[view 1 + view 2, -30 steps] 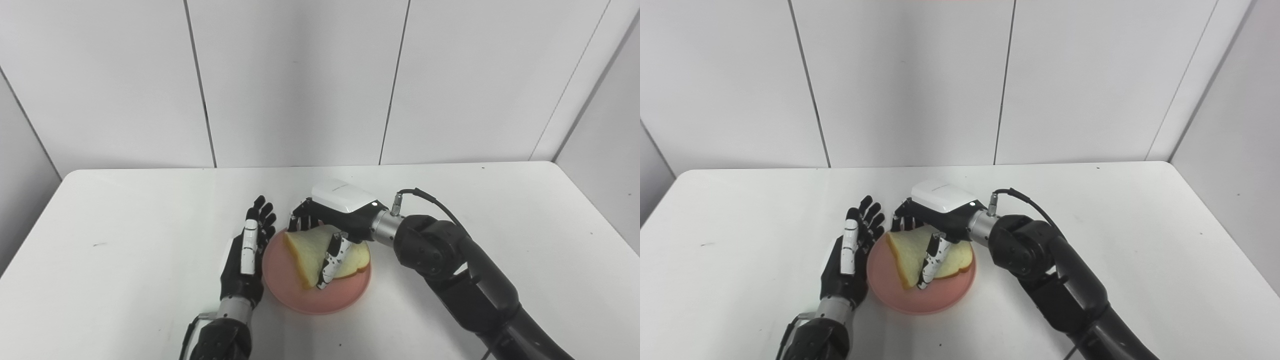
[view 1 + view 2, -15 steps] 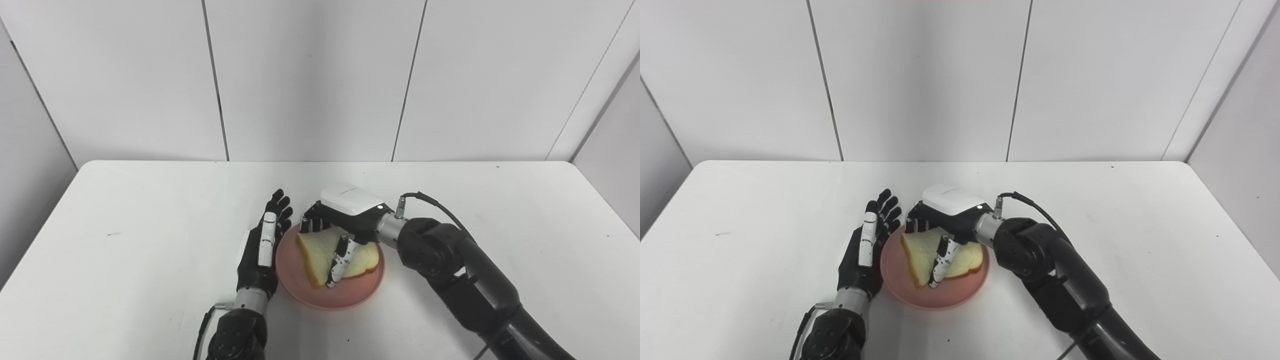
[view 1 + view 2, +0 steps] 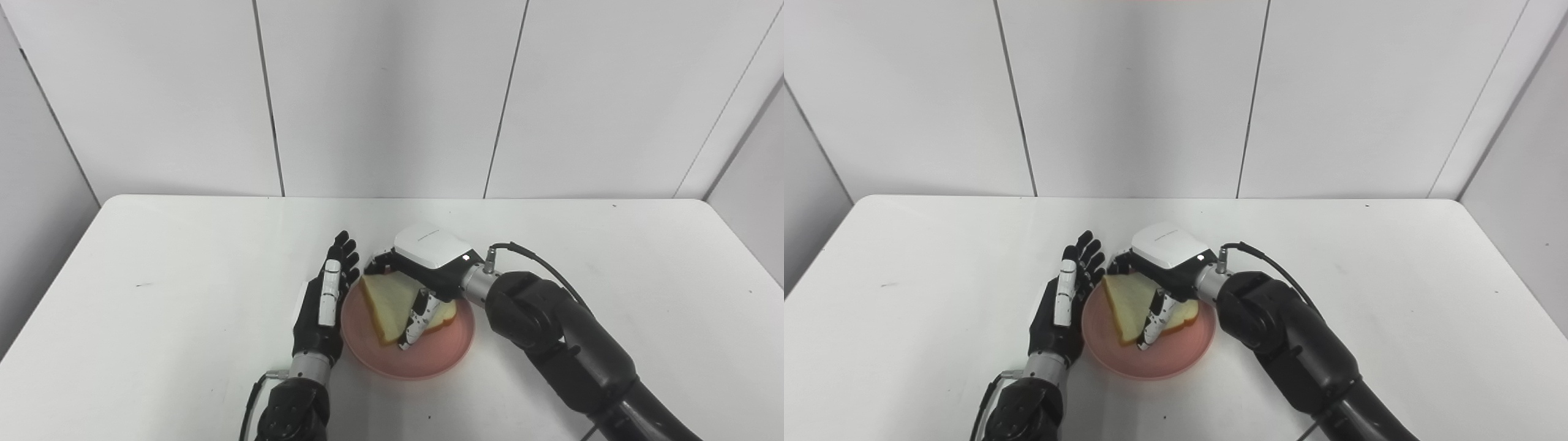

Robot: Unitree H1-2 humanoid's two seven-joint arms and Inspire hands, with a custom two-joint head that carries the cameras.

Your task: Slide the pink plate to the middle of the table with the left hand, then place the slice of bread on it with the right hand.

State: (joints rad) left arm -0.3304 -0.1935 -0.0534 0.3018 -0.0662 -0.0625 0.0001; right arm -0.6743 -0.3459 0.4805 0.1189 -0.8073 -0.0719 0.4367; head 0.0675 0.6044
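Observation:
The pink plate [image 3: 429,358] sits near the middle of the white table, toward the front. A slice of bread [image 3: 384,301] is over the plate, tilted, with its lower edge touching it. My right hand [image 3: 422,269] is shut on the slice of bread, thumb on its near face and fingers behind it. My left hand [image 3: 323,303] is open, fingers straight, and stands on its edge against the plate's left rim. The same scene shows in the right eye view, with the bread [image 3: 1128,300] on the plate [image 3: 1176,358].
The white table [image 3: 153,257] is bounded by white wall panels behind and on both sides. My right forearm [image 3: 569,343] lies across the front right of the table. A small dark speck [image 3: 144,285] marks the left side.
The camera has shifted, so the whole picture moved. My right hand has lowered the bread a little nearer to the plate. My left hand stays by the plate's rim.

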